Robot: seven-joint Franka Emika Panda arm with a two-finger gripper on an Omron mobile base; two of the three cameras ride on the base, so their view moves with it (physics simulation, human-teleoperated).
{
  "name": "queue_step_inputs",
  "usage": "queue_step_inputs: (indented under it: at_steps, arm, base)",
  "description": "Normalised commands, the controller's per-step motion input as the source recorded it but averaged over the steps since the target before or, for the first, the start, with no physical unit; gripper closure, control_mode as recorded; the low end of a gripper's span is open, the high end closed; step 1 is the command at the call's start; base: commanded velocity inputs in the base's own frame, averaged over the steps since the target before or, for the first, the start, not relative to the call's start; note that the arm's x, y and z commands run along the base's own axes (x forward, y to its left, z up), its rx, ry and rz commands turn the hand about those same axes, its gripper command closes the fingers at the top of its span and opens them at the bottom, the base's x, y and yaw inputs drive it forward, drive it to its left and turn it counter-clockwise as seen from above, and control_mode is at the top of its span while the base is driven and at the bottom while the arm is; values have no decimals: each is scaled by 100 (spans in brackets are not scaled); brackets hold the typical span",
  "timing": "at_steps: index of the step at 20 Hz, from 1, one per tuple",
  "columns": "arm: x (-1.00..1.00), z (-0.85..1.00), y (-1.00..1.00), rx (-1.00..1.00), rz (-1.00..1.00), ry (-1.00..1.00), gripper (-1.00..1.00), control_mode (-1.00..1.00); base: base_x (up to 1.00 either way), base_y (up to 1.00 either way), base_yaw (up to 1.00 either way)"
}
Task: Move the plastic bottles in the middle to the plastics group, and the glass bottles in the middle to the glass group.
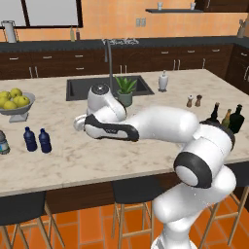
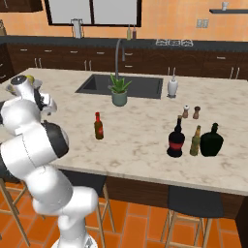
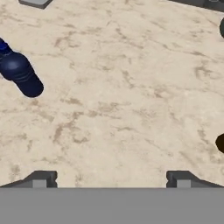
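Two small dark blue plastic bottles (image 1: pixel 30 138) (image 1: pixel 44 140) stand side by side at the counter's left, next to a greyish clear bottle (image 1: pixel 2 143). One blue bottle (image 3: pixel 19 72) shows at the hand view's left. My gripper (image 3: pixel 111 179) hovers open over bare counter to their right, with nothing between its fingers. A slim brown bottle with a red cap (image 2: pixel 99 126) stands mid-counter. The black bottle with the red label (image 2: pixel 176 138) stands right beside the amber bottle (image 2: pixel 195 140) and the broad green-black bottle (image 2: pixel 211 140).
A fruit bowl (image 1: pixel 17 111) sits at the far left. Behind the arm lie the sink (image 2: pixel 121 85) and a potted plant (image 2: pixel 119 92). A white dispenser (image 2: pixel 172 87) and two small shakers (image 2: pixel 191 112) stand at the back right.
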Motion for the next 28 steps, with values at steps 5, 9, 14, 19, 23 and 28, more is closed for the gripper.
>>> queue_step_inputs:
  at_steps: [5, 9, 14, 19, 23, 28]
  arm:
    - [-10, 46, -100, -10, -13, 12, -100, -100]
    - [-31, 2, -100, -7, -17, 11, -100, -100]
    - [-11, -6, -100, -4, -12, 1, -100, -100]
    - [7, 0, -51, 8, 0, -25, -100, -100]
    - [18, -6, -37, 6, 0, -21, -100, -100]
    - [31, -25, -24, 1, 0, -14, -100, -100]
  base:
    - [0, 0, 0]
    - [0, 0, 0]
    - [0, 0, 0]
    - [0, 0, 0]
    - [0, 0, 0]
    - [0, 0, 0]
